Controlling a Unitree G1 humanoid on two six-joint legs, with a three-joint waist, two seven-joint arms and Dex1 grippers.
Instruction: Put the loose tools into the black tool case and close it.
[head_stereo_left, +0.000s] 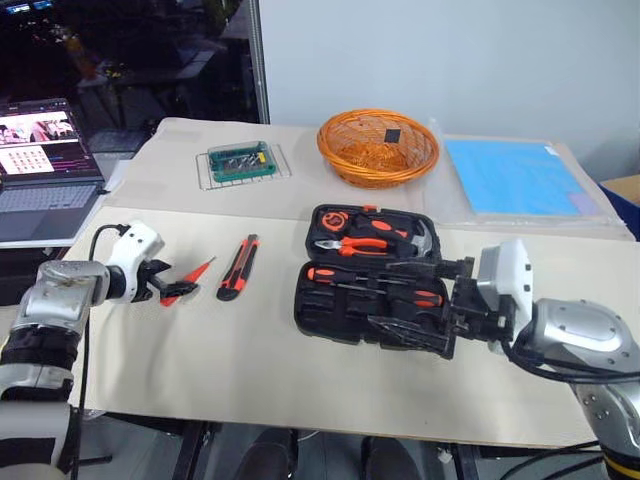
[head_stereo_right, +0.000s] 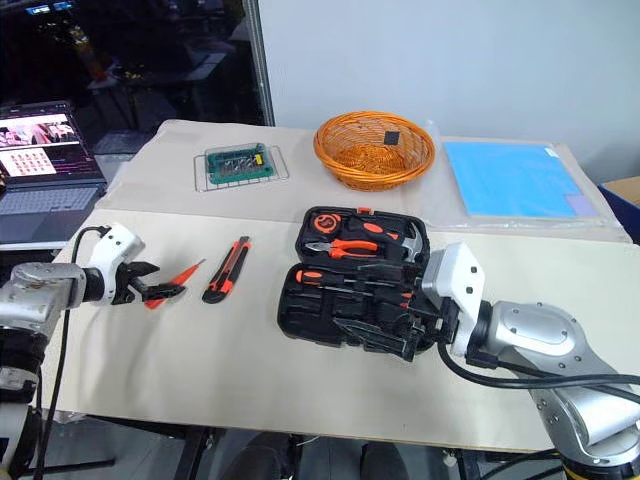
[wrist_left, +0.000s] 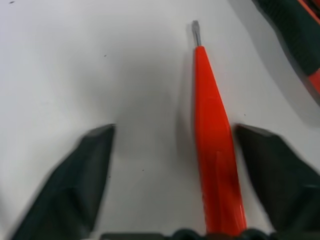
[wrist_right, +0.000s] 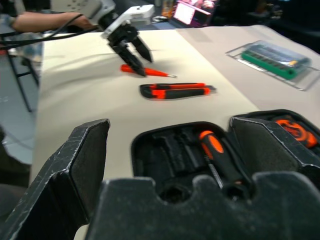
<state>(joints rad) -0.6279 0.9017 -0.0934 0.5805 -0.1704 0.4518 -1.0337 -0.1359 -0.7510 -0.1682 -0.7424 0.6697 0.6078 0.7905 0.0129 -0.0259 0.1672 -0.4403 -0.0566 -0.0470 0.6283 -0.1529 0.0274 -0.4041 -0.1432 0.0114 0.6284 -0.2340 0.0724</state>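
Left gripper (wrist_left: 172, 165) straddles the slim orange screwdriver (head_stereo_left: 187, 281) on the table, left of the open black tool case (head_stereo_left: 365, 285); fingers apart, not clamped, apparently lining up a pick. Utility knife (head_stereo_left: 238, 267) lies between screwdriver and case. Right gripper (wrist_right: 170, 160) hovers at the case's right edge, jaws wide, empty.

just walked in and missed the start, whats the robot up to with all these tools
It is packing loose tools into the open black tool case, which already holds two black-and-orange screwdrivers. The left hand is open, its fingers either side of the slim orange screwdriver lying on the table; it has not closed on it. The orange-black utility knife lies loose beside it. The right hand hangs open at the near edge of the case, holding nothing.
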